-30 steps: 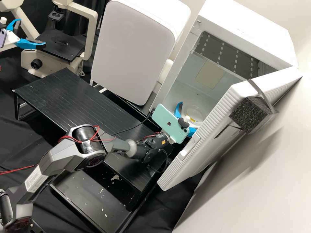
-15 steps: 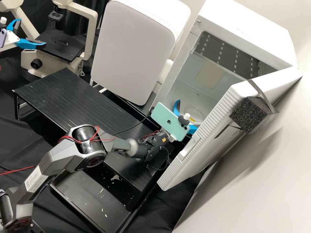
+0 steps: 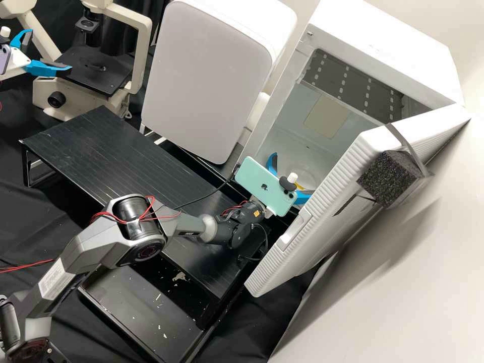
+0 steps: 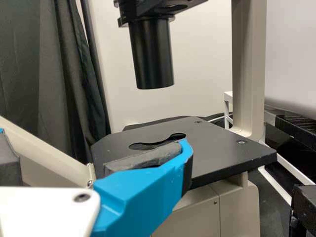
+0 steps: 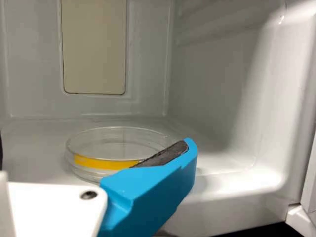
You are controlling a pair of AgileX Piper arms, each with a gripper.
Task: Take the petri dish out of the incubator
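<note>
Right gripper (image 3: pixel 292 174): released, fingers spread; at the incubator mouth in the high view. In its wrist view one blue finger (image 5: pixel 148 190) with a dark pad overlaps the near side of the dish (image 5: pixel 116 143); can't tell if they touch.
Dish: clear, round, flat on the floor inside the incubator (image 3: pixel 383 48), just ahead of the right gripper. Yellow strip (image 5: pixel 106 163) on its side wall.
Incubator: white box, pale panel (image 5: pixel 94 47) on the back wall, dark grey ceiling with rows of light marks.
Door: swung out wide (image 3: pixel 320 227), ribbed along its edge; black foam block (image 3: pixel 385 176) strapped on.
Left gripper (image 3: pixel 50 51): also released, fingers apart, near the microscope (image 3: pixel 142 60). In its wrist view one finger sits in front of the stage (image 4: pixel 222 153).
Phones: mint one (image 3: pixel 257 181) clamped on the right gripper, purple one (image 3: pixel 4 59) on the left gripper.
White unit (image 3: pixel 206 80): rounded front, between microscope and incubator.
Platform (image 3: pixel 101 156): black, ribbed, in front of the white unit; right arm (image 3: pixel 88 244) crosses over its near end.
Lower tray (image 3: pixel 133 302): black, scuffed, beside and below the platform.
</note>
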